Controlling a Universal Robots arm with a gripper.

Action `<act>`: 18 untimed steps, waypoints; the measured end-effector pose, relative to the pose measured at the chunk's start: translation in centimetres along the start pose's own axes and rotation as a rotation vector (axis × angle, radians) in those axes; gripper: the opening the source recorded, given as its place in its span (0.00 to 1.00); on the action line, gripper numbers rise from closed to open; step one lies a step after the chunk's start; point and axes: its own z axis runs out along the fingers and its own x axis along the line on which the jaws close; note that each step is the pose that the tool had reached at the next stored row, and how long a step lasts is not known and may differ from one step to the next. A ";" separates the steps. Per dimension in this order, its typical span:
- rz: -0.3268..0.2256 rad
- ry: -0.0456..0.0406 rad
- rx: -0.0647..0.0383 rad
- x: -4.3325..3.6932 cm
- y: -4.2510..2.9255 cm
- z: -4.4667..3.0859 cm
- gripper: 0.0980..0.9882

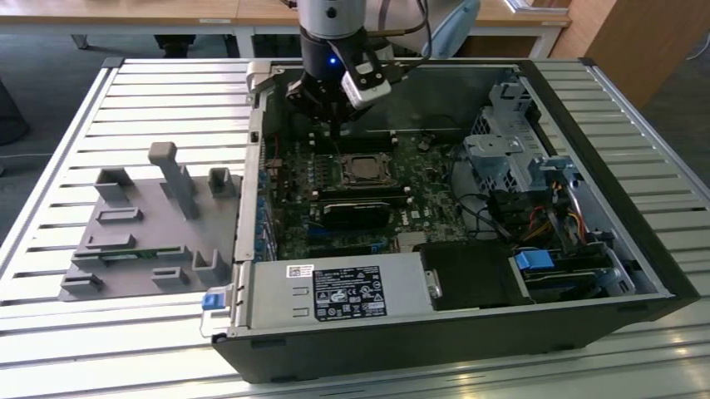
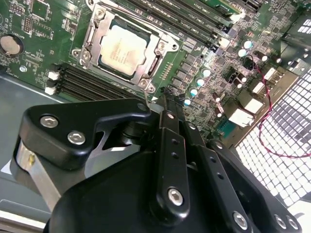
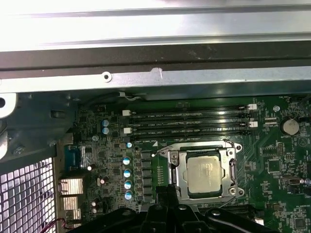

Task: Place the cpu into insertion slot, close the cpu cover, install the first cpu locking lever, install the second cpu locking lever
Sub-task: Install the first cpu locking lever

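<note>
Black gripper (image 2: 164,93) tips pinched together, empty. Small silvery-grey square cpu (image 2: 119,48) just ahead of tips, thin silvery metal cpu cover (image 2: 154,54) down around it.

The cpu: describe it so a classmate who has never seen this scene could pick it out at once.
Inside the open black computer case lies the green motherboard. Near its middle, the cpu is a small flat square with a pale silvery-grey top, framed by the silvery cpu cover. The memory slots beside it are long, narrow and black.
</note>
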 end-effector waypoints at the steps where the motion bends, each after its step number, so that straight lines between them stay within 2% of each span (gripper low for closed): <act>1: 0.000 0.0000 0.000 0.02 0.00 0.01 0.01; 8: -0.006 0.0000 0.000 0.24 -0.02 0.06 0.01; 11: -0.034 0.0010 -0.001 0.39 -0.03 0.10 0.01; 18: -0.043 0.0014 -0.002 1.00 0.15 0.23 0.01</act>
